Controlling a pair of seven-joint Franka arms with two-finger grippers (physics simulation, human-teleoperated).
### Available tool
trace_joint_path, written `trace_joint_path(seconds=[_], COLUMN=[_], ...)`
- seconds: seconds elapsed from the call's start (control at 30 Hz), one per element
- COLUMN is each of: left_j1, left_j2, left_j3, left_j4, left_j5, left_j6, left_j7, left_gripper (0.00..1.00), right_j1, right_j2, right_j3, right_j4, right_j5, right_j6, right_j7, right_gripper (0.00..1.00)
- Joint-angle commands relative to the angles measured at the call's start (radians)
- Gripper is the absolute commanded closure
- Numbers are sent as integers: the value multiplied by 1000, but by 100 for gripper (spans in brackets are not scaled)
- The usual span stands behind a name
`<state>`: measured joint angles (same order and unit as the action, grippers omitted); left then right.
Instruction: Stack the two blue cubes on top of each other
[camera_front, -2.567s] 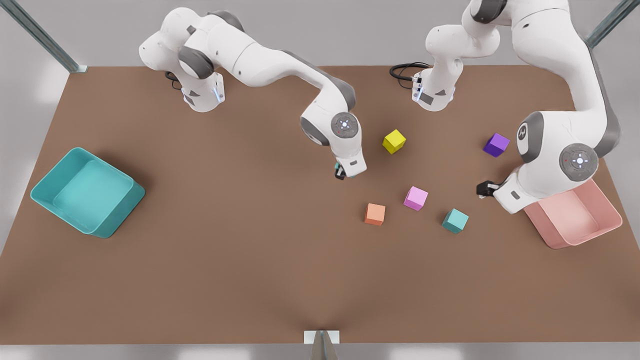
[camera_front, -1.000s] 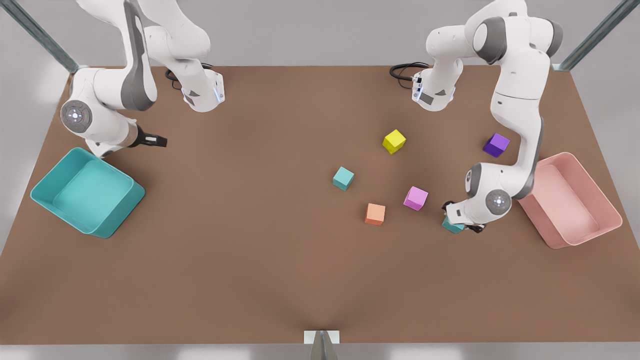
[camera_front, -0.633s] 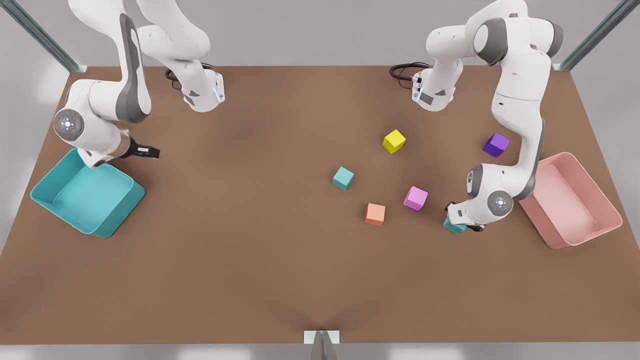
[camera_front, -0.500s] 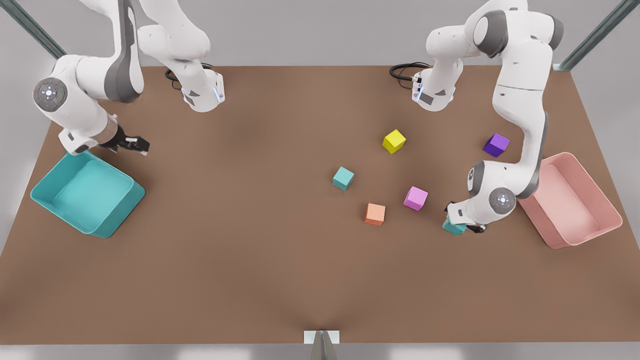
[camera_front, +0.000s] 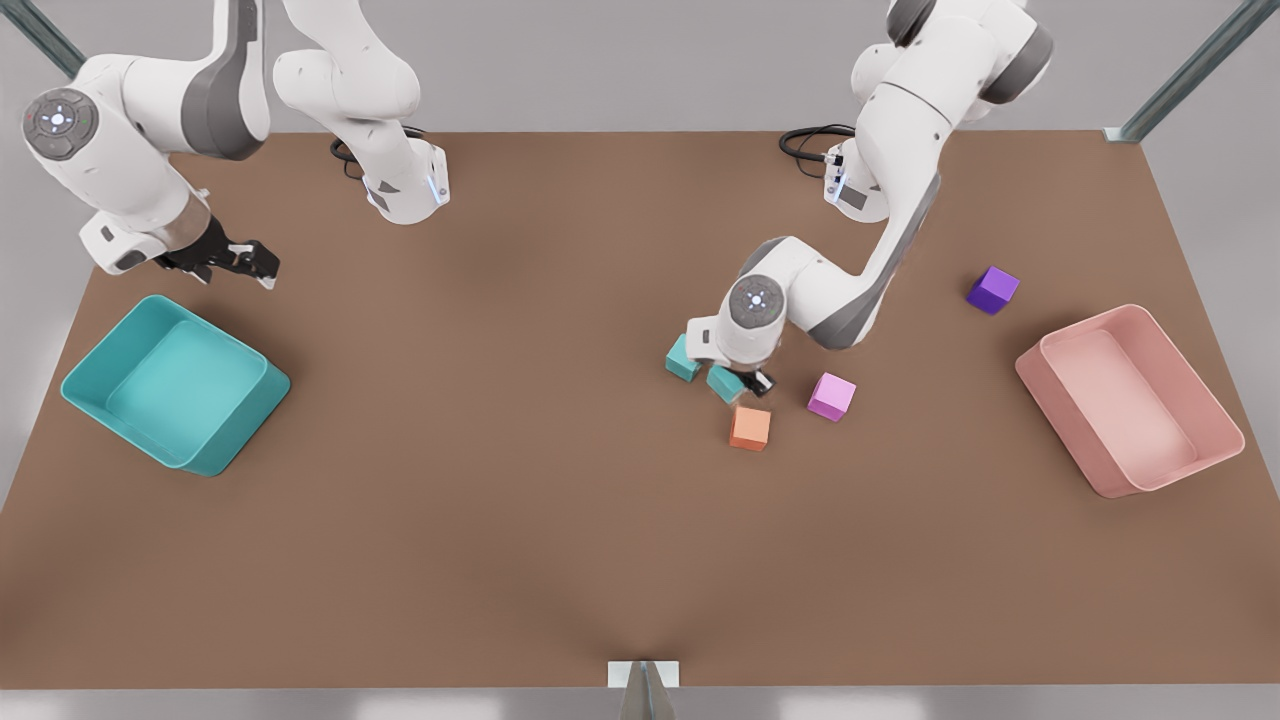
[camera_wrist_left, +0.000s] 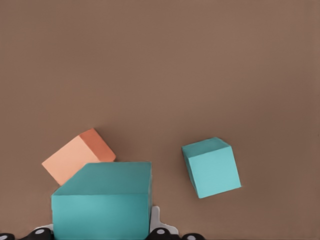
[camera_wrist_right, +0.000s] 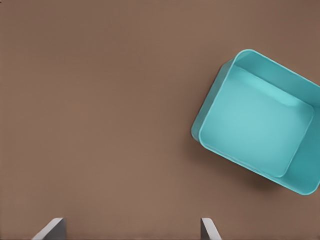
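Note:
One blue cube (camera_front: 683, 358) rests on the brown table near the middle, also in the left wrist view (camera_wrist_left: 212, 167). My left gripper (camera_front: 742, 381) is shut on the second blue cube (camera_front: 724, 383), which appears large in its wrist view (camera_wrist_left: 102, 200). The held cube hangs just to the front view's right of the resting one, between it and an orange cube (camera_front: 750, 428). Far off at the front view's left, my right gripper (camera_front: 240, 262) waits open above the table, its fingertips (camera_wrist_right: 50, 230) spread wide.
A teal bin (camera_front: 90, 385) sits at the front view's left, below the right gripper, and is seen in the right wrist view (camera_wrist_right: 215, 107). A pink bin (camera_front: 1040, 360) stands at the right. A pink cube (camera_front: 831, 396) and a purple cube (camera_front: 993, 290) lie nearby.
The left gripper has carried its blue cube from beside the pink bin toward the middle, next to the other blue cube. The right arm has drifted back and up near the teal bin.

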<state>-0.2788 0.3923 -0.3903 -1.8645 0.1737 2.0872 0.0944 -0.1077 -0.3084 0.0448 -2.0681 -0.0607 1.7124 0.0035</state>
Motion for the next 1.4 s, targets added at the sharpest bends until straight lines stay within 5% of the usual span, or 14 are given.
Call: trace_joint_path(seconds=[0.0,1.07,1.1,1.13,1.37], left_j1=[-11,-138,-138,-135,-132], left_j2=[-36,36,36,36,-4], left_j3=[1,-28,-28,-30,-30], left_j4=[-85,-130,-131,-131,-119], left_j5=[-2,33,38,44,43], left_j6=[113,211,211,208,151], left_j7=[-636,-828,-828,-826,-840], left_gripper=[29,29,25,0,0], right_j1=[0,0,0,0,0], right_j2=[2,8,8,8,8], right_j3=[1,1,1,1,1], right_j4=[0,3,3,2,3], right_j5=[1,1,1,1,1], right_j6=[-10,-17,-17,-17,-17], right_j7=[-28,-28,-28,-28,-26], right_gripper=[0,0,0,0,0])
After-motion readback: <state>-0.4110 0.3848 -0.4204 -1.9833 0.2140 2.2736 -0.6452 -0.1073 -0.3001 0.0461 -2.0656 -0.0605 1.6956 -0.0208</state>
